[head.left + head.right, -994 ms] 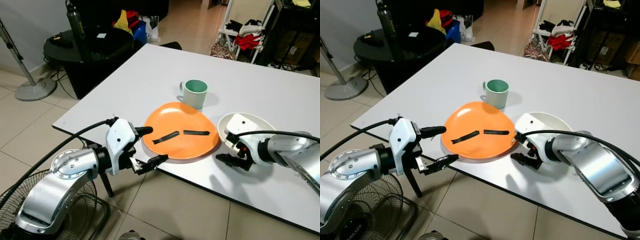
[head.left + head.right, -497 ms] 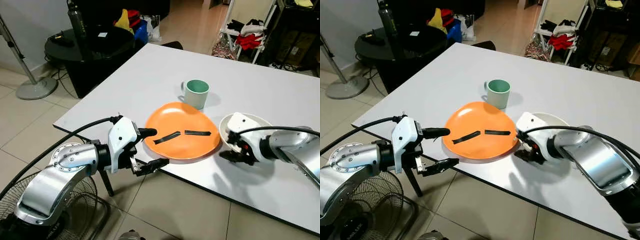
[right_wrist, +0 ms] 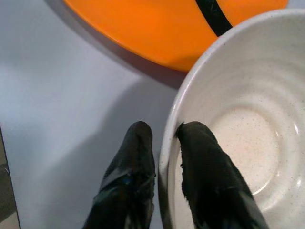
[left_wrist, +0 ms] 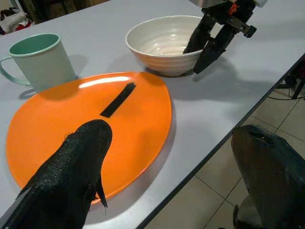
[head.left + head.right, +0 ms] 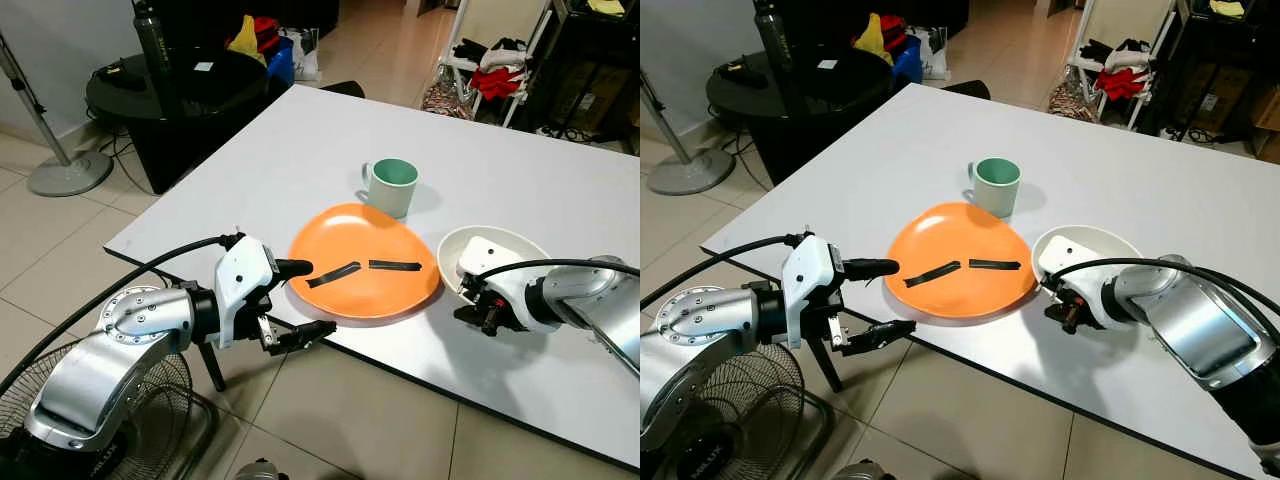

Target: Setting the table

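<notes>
Right wrist view: right tool astride bowl rim

A white table stands on a beige tiled floor. Beyond its far corner sits a round black side table, with a clothes rack farther back.

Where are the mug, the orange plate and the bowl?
mug (image 5: 392, 190), left eye view, on its outer wall.
plate (image 5: 345, 290), left eye view, on its bare orange middle.
bowl (image 4: 162, 42), left wrist view, on its inner wall.
</notes>
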Robot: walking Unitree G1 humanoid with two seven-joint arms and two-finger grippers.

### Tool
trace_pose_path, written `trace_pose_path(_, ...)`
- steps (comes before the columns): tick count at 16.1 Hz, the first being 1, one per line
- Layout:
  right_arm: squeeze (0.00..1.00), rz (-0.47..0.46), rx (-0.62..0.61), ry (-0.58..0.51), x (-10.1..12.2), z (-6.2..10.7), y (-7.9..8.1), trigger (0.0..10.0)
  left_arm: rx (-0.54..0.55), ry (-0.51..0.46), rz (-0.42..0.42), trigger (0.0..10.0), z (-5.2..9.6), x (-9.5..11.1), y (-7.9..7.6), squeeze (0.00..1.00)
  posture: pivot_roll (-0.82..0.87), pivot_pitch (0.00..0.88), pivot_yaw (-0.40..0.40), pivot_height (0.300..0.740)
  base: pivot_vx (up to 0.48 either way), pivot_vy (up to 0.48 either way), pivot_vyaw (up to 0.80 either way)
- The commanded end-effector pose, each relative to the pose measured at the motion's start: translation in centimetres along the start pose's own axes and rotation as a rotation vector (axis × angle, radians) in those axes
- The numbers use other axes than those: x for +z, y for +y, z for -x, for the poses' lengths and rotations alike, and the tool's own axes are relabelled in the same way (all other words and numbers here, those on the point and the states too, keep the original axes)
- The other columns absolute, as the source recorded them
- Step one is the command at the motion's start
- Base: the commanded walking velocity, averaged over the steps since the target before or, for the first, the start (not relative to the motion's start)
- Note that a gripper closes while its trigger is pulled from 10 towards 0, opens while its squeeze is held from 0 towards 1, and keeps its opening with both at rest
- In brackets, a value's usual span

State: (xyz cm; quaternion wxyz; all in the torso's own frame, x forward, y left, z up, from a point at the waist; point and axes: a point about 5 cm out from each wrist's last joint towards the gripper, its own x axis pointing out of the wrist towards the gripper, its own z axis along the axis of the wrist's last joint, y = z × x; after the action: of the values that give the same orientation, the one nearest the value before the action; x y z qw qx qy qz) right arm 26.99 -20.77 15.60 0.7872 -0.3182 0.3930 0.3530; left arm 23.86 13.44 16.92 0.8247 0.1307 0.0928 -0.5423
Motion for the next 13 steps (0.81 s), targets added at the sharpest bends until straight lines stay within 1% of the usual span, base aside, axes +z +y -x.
trace_pose_path(1,0.00,0.020,-0.016,0.006,0.2,0.5,-0.5,0.0,-0.008,0.008,-0.013,10.0,0.0,0.1,-0.1,0.00,0.12,0.000,-0.007,0.740,0.000,0.000,0.00)
trace_pose_path(9,0.00,0.044,-0.023,0.029,0.1,0.7,-0.7,0.0,-0.006,0.007,-0.018,10.0,0.1,0.3,0.2,0.00,0.11,0.000,-0.007,0.740,0.000,0.000,0.00)
trace_pose_path(10,0.00,0.059,-0.047,0.034,0.2,0.9,-1.0,0.0,-0.005,0.007,-0.019,10.0,0.1,0.3,0.2,0.00,0.11,0.000,-0.005,0.740,0.000,0.000,0.00)
trace_pose_path(13,0.00,0.138,-0.162,0.024,1.7,2.6,-2.5,0.0,0.002,0.008,-0.022,10.0,0.3,0.3,0.3,0.00,0.11,0.000,-0.001,0.740,0.000,0.000,0.00)
